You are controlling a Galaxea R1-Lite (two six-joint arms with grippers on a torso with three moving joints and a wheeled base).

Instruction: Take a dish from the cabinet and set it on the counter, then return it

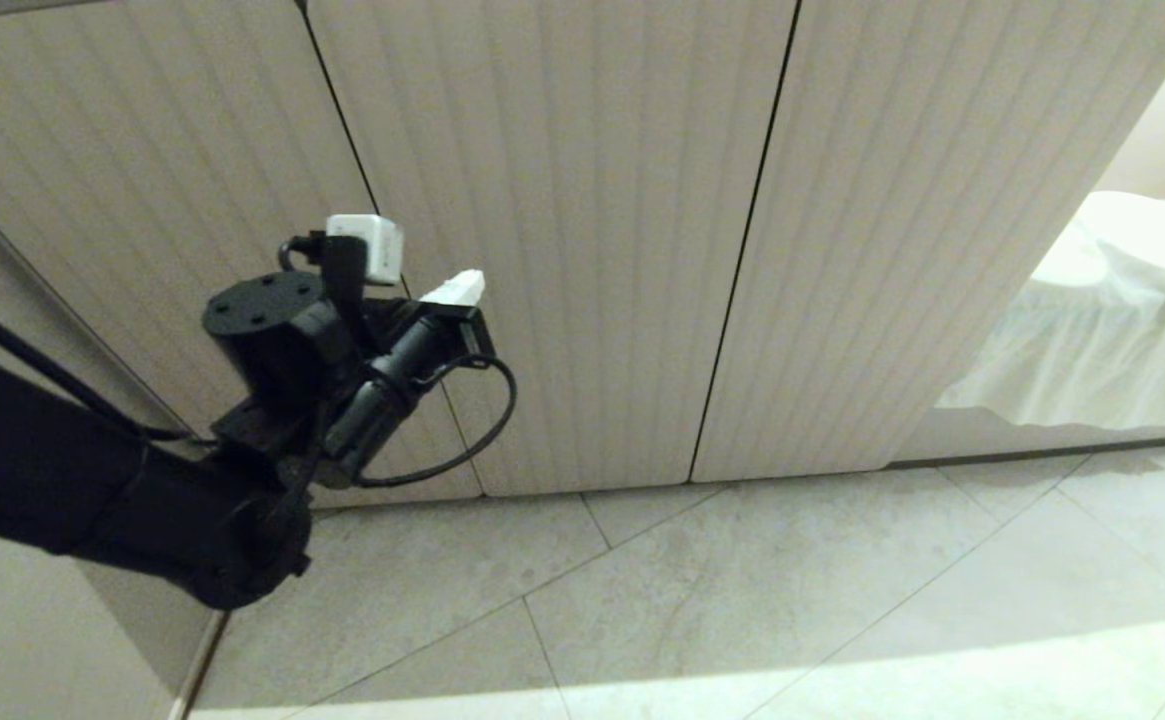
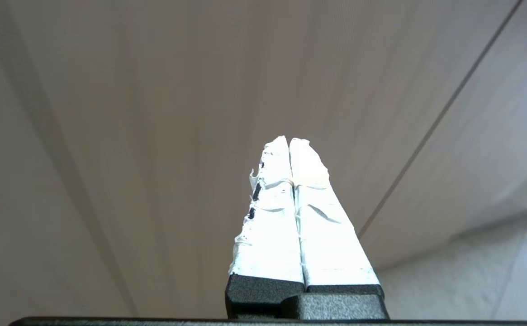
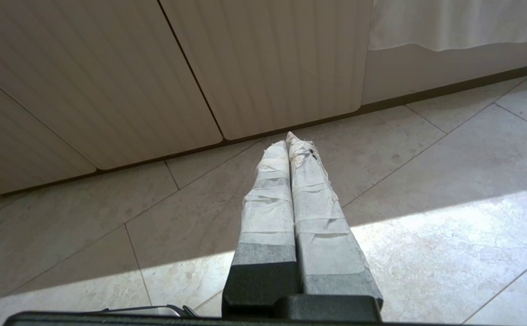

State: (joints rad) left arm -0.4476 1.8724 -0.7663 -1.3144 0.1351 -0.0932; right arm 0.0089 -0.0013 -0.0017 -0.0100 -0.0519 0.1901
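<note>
The left gripper (image 1: 454, 290), jaws pressed together and empty, is moving by the closed cabinet (image 1: 582, 230) door seam.

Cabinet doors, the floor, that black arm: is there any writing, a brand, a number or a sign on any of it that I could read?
None: no text can be read in any view.
The cabinet doors are plain ribbed panels with no label.
The left gripper and the right gripper show only white tape on their fingers, no lettering.
The floor tiles and the white cloth at the right carry no marks.
</note>
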